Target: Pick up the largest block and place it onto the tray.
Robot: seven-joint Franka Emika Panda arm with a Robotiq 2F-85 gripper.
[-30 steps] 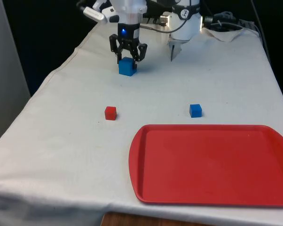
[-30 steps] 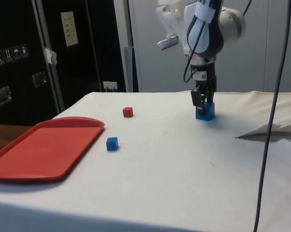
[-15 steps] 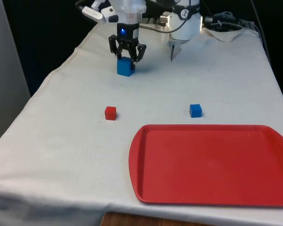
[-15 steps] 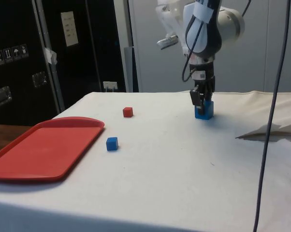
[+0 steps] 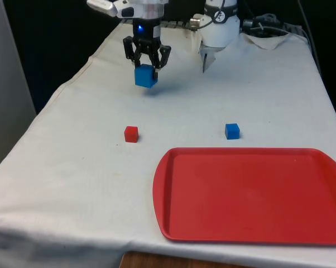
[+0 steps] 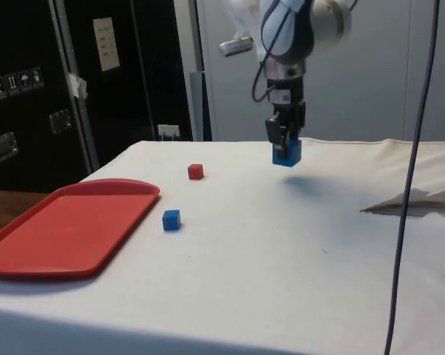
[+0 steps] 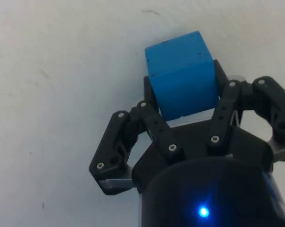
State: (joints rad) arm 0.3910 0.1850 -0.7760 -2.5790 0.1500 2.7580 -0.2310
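The large blue block [image 5: 145, 76] hangs in the air above the cloth at the far end of the table, held by my gripper [image 5: 146, 68], which is shut on it. In the side view the large blue block [image 6: 287, 153] sits under the gripper [image 6: 284, 148], clear of the table, with its shadow on the cloth below. The wrist view has the large blue block [image 7: 181, 75] clamped between the black fingers [image 7: 153, 101]. The red tray [image 5: 252, 195] lies near the table's front edge, at the front view's right, also seen as the red tray [image 6: 56, 225] in the side view.
A small red block [image 5: 131, 134] lies left of the tray's far corner, and a small blue block [image 5: 231, 131] lies just beyond the tray's far rim. Crumpled cloth and cables [image 5: 268, 28] sit at the far right corner.
The gripper has lifted the large blue block off the cloth and carried it slightly towards the front view's left. The other blocks and the tray have not moved.
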